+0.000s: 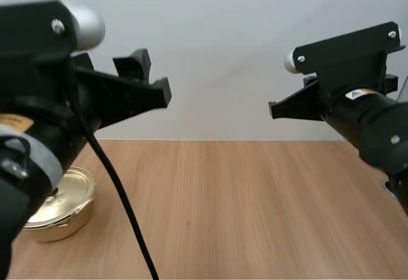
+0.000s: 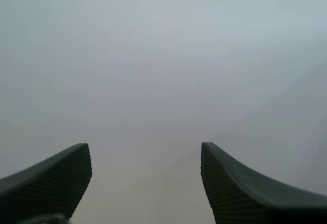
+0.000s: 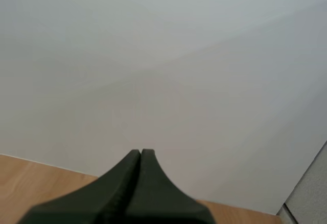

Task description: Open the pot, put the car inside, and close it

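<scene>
While the left gripper (image 2: 145, 155) stands wide open and the right gripper (image 3: 140, 155) is closed on nothing, the gold pot (image 1: 67, 213) sits lidded on the table (image 1: 255, 197), beside the left arm. Judged to be rigid, smooth metal and likely slippery; the lid (image 1: 75, 185) is best taken at its centre.

The left pincer (image 2: 144, 150) faces a plain pale surface (image 2: 163, 55), its two ribbed fingers (image 2: 51, 183) standing wide apart.

No legible text, small sticker (image 1: 357, 94) on right arm (image 1: 373, 119), perhaps a warning triangle, its wording unreadable
</scene>
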Tool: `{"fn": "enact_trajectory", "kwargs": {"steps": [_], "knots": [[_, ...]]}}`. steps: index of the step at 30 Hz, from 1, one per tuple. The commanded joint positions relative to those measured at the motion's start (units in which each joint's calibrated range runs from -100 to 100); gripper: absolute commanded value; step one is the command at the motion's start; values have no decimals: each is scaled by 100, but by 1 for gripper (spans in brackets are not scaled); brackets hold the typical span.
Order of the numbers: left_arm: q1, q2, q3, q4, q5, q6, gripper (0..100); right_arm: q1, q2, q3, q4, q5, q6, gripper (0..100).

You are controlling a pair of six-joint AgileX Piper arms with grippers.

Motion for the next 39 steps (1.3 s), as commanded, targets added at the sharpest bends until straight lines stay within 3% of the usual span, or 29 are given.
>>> {"fn": "enact_trajectory", "kwargs": {"steps": [1, 4, 8, 13, 16, 20, 27, 33, 39], "knots": [[-4, -563, 567, 1089, 80, 226, 100, 51, -1080, 550, 574, 1, -2, 0], [-4, -809, 582, 1092, 646, -151, 100, 77, -1095, 793, 861, 17, 22, 0], [-4, -809, 601, 1119, 1149, -476, 100, 77, -1120, 818, 30, 431, 45, 0], [-6, -809, 1256, 1421, -408, -375, 100, 53, -1147, 818, -126, 2071, 1091, 0], [-161, -809, 1815, 1655, -1324, -373, 100, -42, -1147, 878, -179, 2449, 1259, 0], [-450, -809, 2629, 2029, -1970, -373, 100, -251, -1147, 1276, -300, 1876, 1126, 0], [-682, -809, 3616, 2285, -3468, -1048, 100, -309, -1147, 2394, -679, 767, 738, 0], [-717, -809, 3887, 2290, -3597, -1284, 100, -309, -1147, 2922, -581, 61, 812, 0], [-688, -809, 3887, 2338, -3090, -1533, 100, -309, -1147, 3095, -286, 61, 812, 0]]}}
